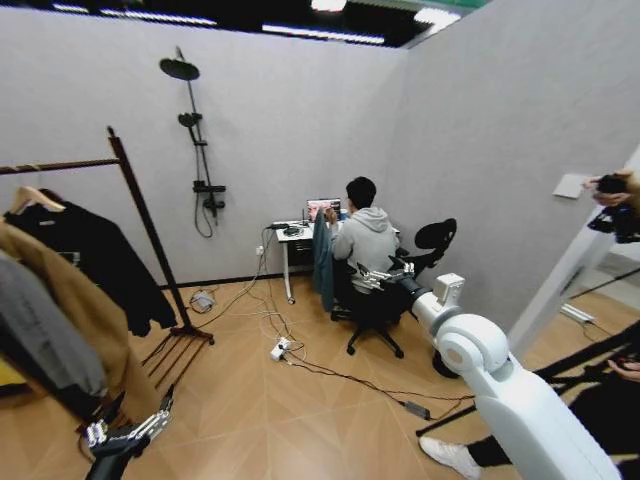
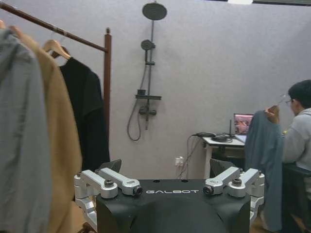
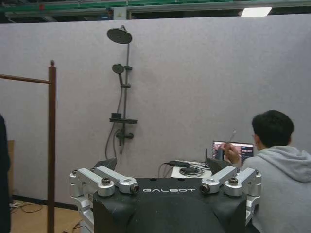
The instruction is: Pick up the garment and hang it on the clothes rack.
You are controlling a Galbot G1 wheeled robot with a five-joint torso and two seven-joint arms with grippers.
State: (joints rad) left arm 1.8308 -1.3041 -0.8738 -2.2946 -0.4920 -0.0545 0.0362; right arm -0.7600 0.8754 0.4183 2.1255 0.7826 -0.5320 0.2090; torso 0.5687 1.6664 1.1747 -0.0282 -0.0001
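Observation:
The black garment (image 1: 95, 262) hangs from a wooden hanger (image 1: 32, 199) on the bar of the clothes rack (image 1: 133, 195), next to a tan coat (image 1: 95, 325) and a grey jacket (image 1: 40, 345). In the left wrist view the garment (image 2: 88, 116) hangs just inside the rack's end post (image 2: 107, 92). My left gripper (image 1: 128, 432) is low, in front of the coats, open and holding nothing (image 2: 165, 167). My right gripper (image 1: 385, 272) reaches forward into the room, well right of the rack, also open and holding nothing (image 3: 160, 165). The rack post (image 3: 51, 145) stands off to one side of it.
An office chair (image 1: 375, 310) and a small white desk (image 1: 292, 236) with a laptop stand ahead by the back wall. Cables and a power strip (image 1: 280, 350) lie on the wood floor. A shower fixture (image 1: 195, 130) hangs on the wall. Tripod legs (image 1: 560, 375) cross at the right.

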